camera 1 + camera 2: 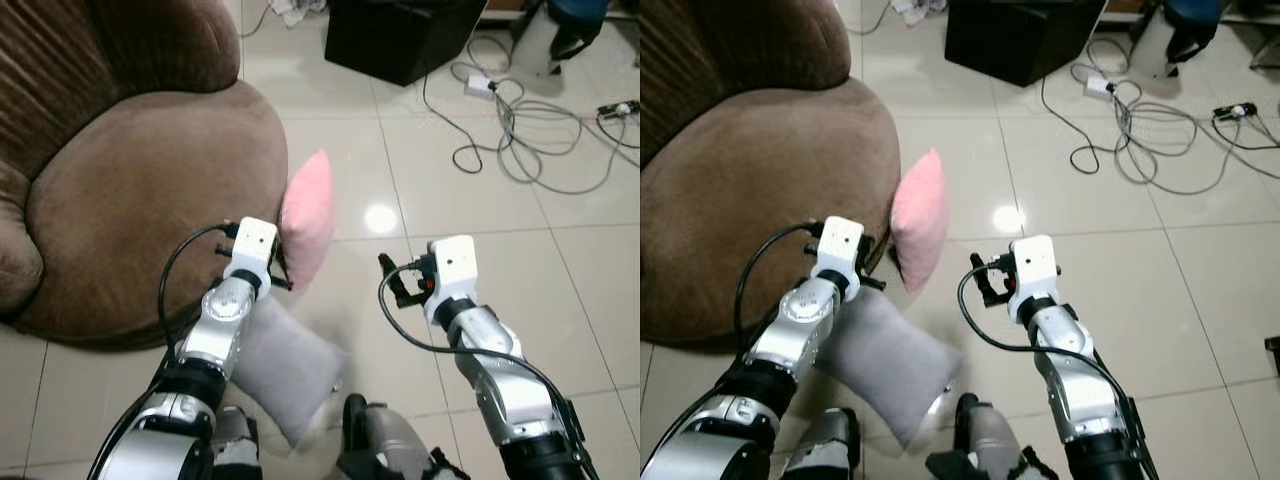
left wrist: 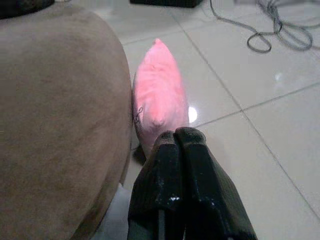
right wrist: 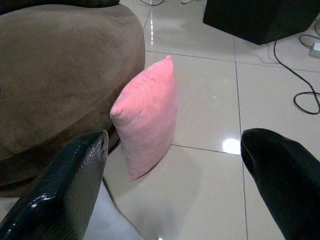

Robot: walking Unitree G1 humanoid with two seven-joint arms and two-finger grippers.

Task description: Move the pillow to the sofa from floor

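Two pillows on the floor — pink pillow [image 3: 146,115] against sofa [image 1: 130,190]; left fingers [image 2: 172,170] closed, right fingers [image 3: 75,180] spread.

A pink pillow [image 1: 307,217] stands on edge on the tiled floor [image 1: 480,290], leaning against the brown sofa [image 1: 140,190]. The left gripper [image 1: 283,268] sits just beside it, the right gripper [image 1: 392,278] nearby; a grey pillow [image 1: 285,368] lies below

Soft matt pink cloth covers the pillow [image 3: 147,117]; the sofa [image 1: 140,190] is brown velvety fabric. Floor tiles [image 1: 470,200] shine glossy. The right gripper [image 3: 180,195] fingers [image 3: 65,195] are glossy black plastic.
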